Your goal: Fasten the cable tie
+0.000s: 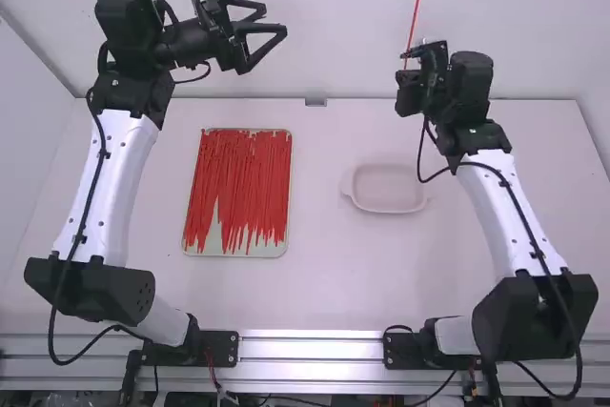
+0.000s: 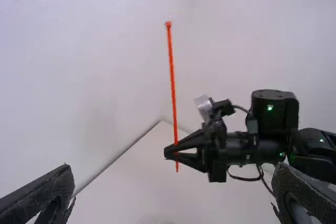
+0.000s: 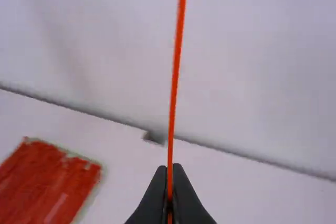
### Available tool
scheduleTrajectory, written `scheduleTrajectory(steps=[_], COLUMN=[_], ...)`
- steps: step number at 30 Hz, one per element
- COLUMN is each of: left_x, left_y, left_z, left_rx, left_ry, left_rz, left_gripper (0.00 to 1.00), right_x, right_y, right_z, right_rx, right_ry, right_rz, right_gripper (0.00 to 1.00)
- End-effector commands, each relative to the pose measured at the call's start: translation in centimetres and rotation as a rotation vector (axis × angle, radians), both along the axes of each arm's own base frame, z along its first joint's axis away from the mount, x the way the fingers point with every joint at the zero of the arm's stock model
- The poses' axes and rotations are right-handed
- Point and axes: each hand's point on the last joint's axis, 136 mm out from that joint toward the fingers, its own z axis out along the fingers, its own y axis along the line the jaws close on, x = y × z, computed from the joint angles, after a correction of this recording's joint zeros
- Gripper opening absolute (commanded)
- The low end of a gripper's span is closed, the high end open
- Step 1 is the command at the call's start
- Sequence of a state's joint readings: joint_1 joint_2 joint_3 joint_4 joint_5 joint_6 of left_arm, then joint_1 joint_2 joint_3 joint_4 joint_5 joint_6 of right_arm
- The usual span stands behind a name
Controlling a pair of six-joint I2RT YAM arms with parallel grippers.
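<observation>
White surface (image 1: 334, 283) below holds a tray (image 1: 284, 251) of red ties (image 1: 238, 188) and a dish (image 1: 385, 190). My right pincer (image 3: 169, 170) grips one tie (image 3: 176, 77) upright, high over it; my left pincer (image 1: 272, 24) hangs wide open, well apart.

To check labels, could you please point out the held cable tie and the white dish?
held cable tie (image 3: 176, 77): right wrist view, mid-strap.
white dish (image 1: 384, 189): high view, bare floor.
</observation>
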State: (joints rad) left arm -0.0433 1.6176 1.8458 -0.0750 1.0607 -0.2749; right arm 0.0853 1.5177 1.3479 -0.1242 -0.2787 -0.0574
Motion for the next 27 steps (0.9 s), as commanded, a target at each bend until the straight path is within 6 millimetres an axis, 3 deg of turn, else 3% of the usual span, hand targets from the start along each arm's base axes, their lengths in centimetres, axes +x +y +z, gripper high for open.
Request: scheduleTrajectory(steps=[1, 4, 7, 11, 15, 21, 27], left_x=[0.1, 0.0, 0.1, 0.1, 0.1, 0.1, 0.9], left_y=[0.2, 0.2, 0.2, 0.2, 0.2, 0.2, 0.6], left_z=[0.4, 0.3, 0.1, -0.1, -0.3, -0.9, -1.4], left_rx=[0.002, -0.01, -0.009, -0.01, -0.011, -0.018, -0.028], left_ry=[-0.018, 0.011, 0.022, 0.043, 0.057, 0.11, 0.161], left_rz=[0.007, 0.006, 0.007, 0.007, 0.006, 0.011, 0.062], left_gripper=[0.99, 0.99, 0.99, 0.99, 0.99, 0.99, 0.99], right_x=[1.5, 1.3, 0.6, 0.1, -0.8, -3.0, -5.4], right_y=[-2.7, -3.2, -3.0, -2.7, -1.2, 3.3, 4.7], right_z=[-0.8, -3.7, -5.0, -5.5, -4.8, -2.9, 0.1], right_rx=[-0.095, -0.12, -0.136, -0.141, -0.195, -0.319, -0.426], right_ry=[0.011, 0.105, 0.163, 0.197, 0.176, 0.127, 0.03], right_rz=[-0.144, -0.166, -0.166, -0.296, -0.326, -0.34, -0.503], right_gripper=[0.0, 0.0, 0.0, 0.0, 0.0, 0.0, 0.0])
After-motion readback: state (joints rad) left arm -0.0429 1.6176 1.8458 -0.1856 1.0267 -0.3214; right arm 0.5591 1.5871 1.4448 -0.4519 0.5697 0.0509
